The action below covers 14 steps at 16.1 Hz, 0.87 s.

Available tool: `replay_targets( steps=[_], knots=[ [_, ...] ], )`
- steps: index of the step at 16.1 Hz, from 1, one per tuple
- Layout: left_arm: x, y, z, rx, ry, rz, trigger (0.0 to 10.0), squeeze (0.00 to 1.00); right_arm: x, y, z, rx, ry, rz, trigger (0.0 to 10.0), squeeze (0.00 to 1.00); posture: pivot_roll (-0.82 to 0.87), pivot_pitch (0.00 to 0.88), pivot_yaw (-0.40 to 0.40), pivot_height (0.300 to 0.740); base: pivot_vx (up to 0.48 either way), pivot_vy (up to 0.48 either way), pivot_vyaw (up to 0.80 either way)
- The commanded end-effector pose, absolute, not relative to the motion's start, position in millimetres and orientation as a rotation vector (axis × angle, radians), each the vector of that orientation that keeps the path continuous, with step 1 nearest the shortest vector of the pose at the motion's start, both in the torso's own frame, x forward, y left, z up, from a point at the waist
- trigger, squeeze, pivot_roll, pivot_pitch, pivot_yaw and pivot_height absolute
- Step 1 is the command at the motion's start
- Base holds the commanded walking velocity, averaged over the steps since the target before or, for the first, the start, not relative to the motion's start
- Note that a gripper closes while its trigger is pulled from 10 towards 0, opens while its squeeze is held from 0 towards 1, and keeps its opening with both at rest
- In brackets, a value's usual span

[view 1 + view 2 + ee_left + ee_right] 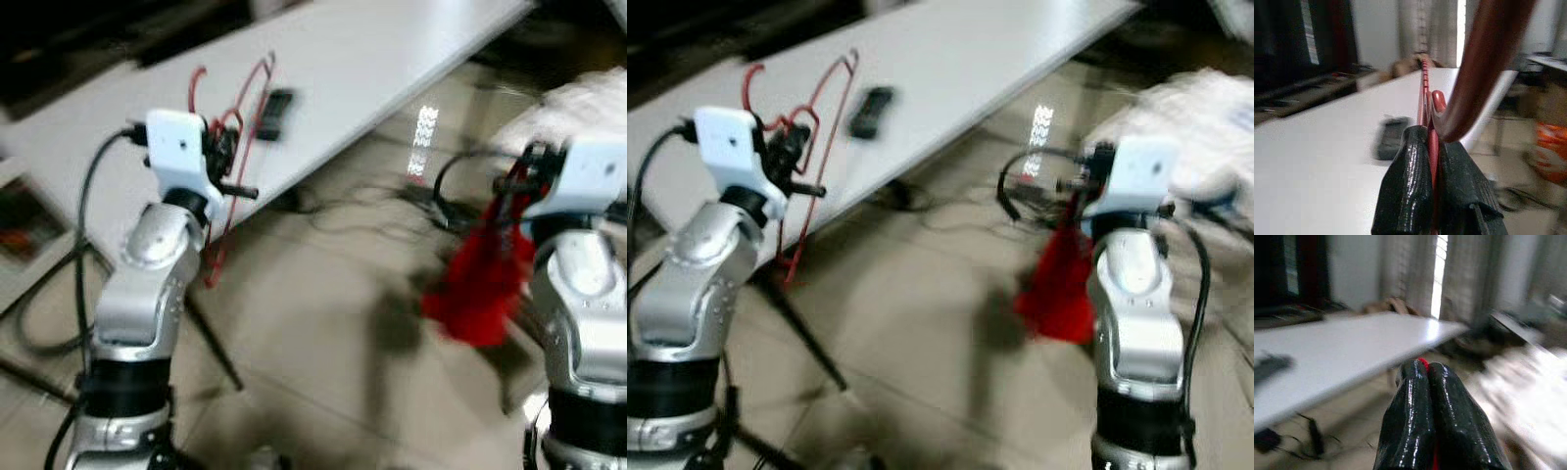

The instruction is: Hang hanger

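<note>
My left gripper (pixel 1432 161) is pinched on the red hanger (pixel 235 127), which rises just ahead of my fingers: thin, stiff, light wire, likely to swivel. My right gripper (pixel 1425 382) clamps limp red cloth (pixel 480 279) dangling beneath it.

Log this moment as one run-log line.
left claw: shut on red hanger, over the white table edge | right claw: shut on red cloth, above floor | remote: on table | views blurred
</note>
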State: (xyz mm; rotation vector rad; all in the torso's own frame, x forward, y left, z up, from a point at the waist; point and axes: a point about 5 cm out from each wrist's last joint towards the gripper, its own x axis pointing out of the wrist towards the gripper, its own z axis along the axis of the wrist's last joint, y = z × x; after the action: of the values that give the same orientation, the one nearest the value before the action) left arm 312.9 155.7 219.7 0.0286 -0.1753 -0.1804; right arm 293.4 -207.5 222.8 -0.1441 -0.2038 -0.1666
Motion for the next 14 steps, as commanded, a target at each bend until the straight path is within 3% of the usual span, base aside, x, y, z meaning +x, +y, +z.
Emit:
replay_targets(
  steps=[1,5,8,11,14],
  knots=[
    [312,163,225,0.057,-0.185,-0.159,10.0,0.0,299,-193,240,-0.129,-0.262,-0.092,10.0,0.0,-0.04,0.01,0.05,0.74,0.48,0.0,0.8],
    [310,161,236,0.076,-0.219,-0.163,10.0,0.0,318,-161,291,-0.18,-0.418,0.095,10.0,0.0,-0.03,0.006,0.042,0.74,0.48,0.0,0.8],
    [311,158,235,0.087,-0.196,-0.176,10.0,0.0,346,-160,347,-0.089,-0.557,0.108,10.0,0.0,-0.03,0.006,0.047,0.74,0.48,0.0,0.0],
    [309,151,229,0.107,-0.154,-0.218,10.0,0.0,365,-159,412,-0.011,-0.691,0.151,10.0,0.0,-0.02,0.017,0.036,0.74,0.0,0.0,0.0],
    [306,155,232,0.128,-0.175,-0.206,10.0,0.0,383,-156,424,-0.016,-0.666,0.217,10.0,0.0,-0.01,0.029,0.011,0.74,0.0,0.0,0.0]
  ],
)
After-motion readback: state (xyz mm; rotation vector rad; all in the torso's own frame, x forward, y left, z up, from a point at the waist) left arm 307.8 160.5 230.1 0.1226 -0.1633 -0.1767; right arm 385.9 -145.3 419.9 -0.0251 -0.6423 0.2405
